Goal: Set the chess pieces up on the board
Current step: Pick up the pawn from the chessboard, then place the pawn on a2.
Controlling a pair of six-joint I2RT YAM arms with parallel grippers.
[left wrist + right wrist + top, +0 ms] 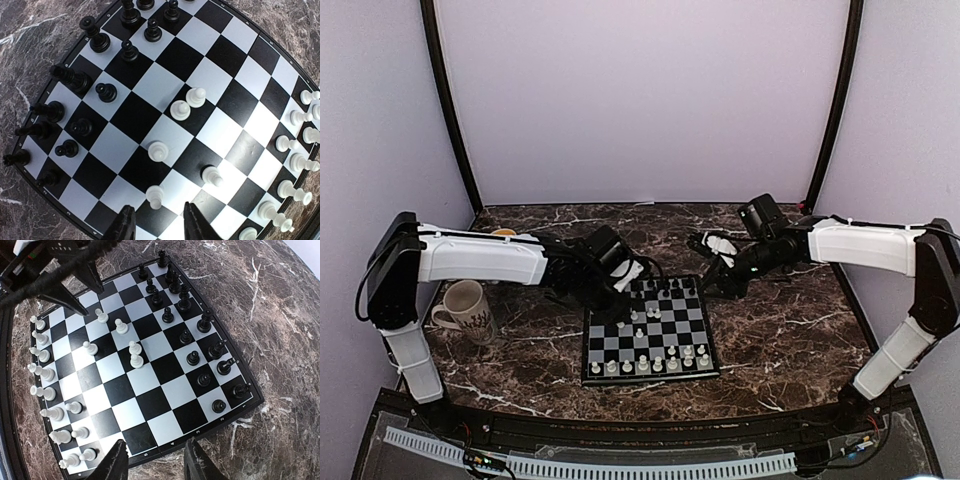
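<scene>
Overhead, two wrist close-ups (board [682,322] shared)

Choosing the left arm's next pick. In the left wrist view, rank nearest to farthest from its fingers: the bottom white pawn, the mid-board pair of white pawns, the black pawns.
1. Bottom white pawn, at the left gripper, between its open fingers.
2. Mid-board pair of white pawns, centre, slightly right.
3. Black pawns, far left side.

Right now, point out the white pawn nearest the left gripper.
The white pawn just ahead of the left gripper, in line with the gap between its open fingers; the other advanced white pawns stand farther up the board.
</scene>
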